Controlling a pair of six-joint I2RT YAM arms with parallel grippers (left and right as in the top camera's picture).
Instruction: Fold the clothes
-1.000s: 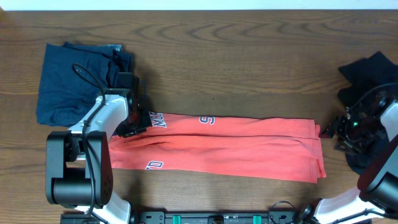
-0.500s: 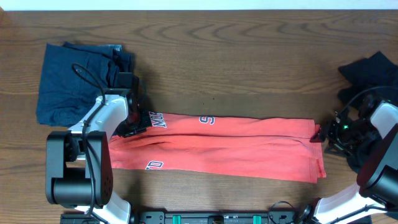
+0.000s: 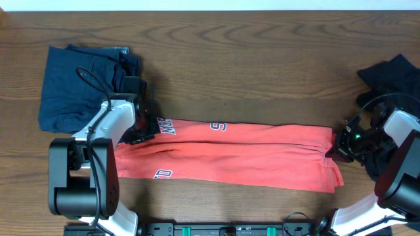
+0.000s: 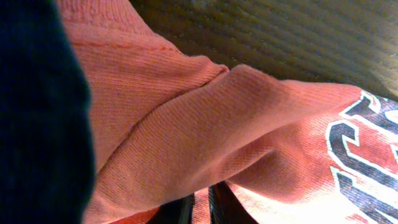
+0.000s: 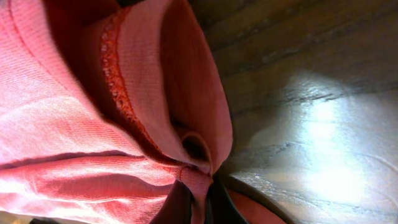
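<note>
A coral-red garment (image 3: pixel 249 154) with dark lettering lies folded into a long band across the table's front half. My left gripper (image 3: pixel 146 131) is shut on its upper left corner. In the left wrist view a thin fold of the red cloth (image 4: pixel 186 124) is pinched between the dark fingers of that gripper (image 4: pixel 200 208). My right gripper (image 3: pixel 338 145) is shut on the band's right end. The right wrist view shows the hem of the red cloth (image 5: pixel 62 124) bunched and squeezed between the jaws of the right gripper (image 5: pixel 200 202).
A pile of dark blue clothes (image 3: pixel 82 88) lies at the back left, just behind my left arm. A black garment (image 3: pixel 388 77) sits at the right edge behind my right arm. Bare wooden tabletop (image 3: pixel 249 65) stretches behind the red band.
My right gripper has moved left onto the red garment's right end and shut on the cloth there, pushing the edge in slightly. The left gripper has kept its grip and place.
</note>
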